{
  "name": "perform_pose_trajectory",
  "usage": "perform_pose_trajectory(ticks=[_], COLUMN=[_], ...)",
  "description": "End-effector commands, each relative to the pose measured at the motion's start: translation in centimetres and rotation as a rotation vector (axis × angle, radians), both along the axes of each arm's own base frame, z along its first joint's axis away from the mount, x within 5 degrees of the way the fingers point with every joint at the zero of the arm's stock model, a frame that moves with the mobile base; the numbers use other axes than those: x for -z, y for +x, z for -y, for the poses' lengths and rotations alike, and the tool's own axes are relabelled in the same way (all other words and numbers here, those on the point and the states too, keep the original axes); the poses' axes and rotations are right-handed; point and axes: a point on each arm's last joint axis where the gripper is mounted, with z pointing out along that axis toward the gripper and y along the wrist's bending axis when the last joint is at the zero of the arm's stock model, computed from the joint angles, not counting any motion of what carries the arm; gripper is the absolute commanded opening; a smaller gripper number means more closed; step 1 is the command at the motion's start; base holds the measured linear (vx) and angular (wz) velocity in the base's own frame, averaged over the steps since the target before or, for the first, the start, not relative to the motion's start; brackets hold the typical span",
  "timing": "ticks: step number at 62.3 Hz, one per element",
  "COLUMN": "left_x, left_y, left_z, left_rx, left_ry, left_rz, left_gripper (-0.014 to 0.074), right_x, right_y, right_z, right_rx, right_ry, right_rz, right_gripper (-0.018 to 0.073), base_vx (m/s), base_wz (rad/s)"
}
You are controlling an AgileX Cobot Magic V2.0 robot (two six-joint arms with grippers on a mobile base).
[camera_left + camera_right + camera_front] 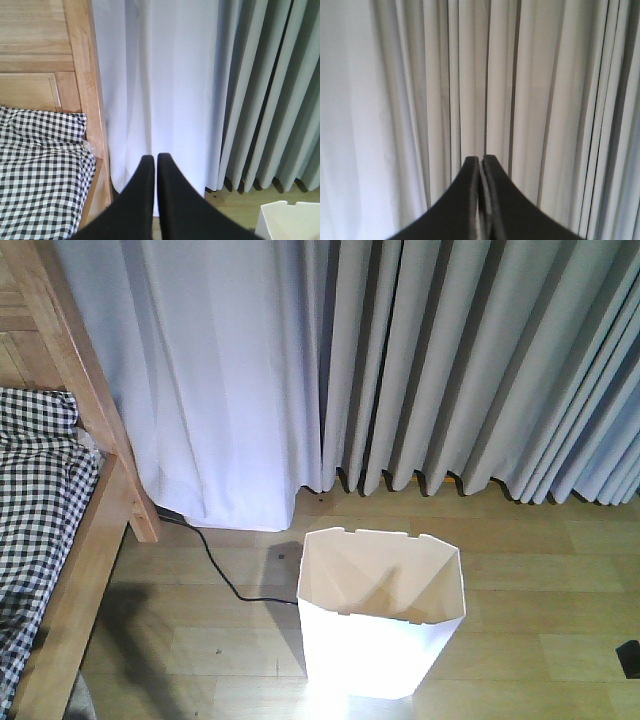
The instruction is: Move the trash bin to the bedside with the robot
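On the wooden floor (540,540), the trash bin (380,625) is seen standing upright, open top up, cream inside visible, just in front of the grey curtains (450,360). It's parked to the right of the bed frame (75,580), with a strip of bare floor left between them, so not touching. A black cable (215,565) is trailed across the floor from the bed post toward the bin's left side. Checked bedding (35,490) is spread on the bed. From the left wrist view, the left hand (152,159) is shown pressed together, nothing pinched, aimed at the white curtain (160,75). Right hand (481,160) is likewise closed up, empty, pointed at the pleats.
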Motion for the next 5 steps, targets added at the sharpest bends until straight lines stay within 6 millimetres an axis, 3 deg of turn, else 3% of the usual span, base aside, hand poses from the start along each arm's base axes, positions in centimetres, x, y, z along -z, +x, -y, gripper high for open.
perform_pose_trajectory(ticks=[1, 5], left_x=[-0.07, -0.07], left_y=[0.06, 0.06], left_z=[0.01, 0.01], left_rx=[0.0, 0.0], left_ry=[-0.008, -0.008], left_rz=[0.065, 0.065], left_gripper=[-0.0006, -0.0006], right_x=[-0.55, -0.55], right_y=[-0.11, -0.11], right_z=[-0.01, -0.01], right_rx=[-0.001, -0.001], right_ry=[-0.014, -0.014], right_rz=[0.083, 0.083], right_gripper=[-0.0009, -0.0009], base_vx=[0.0, 0.0], base_wz=[0.0, 0.0])
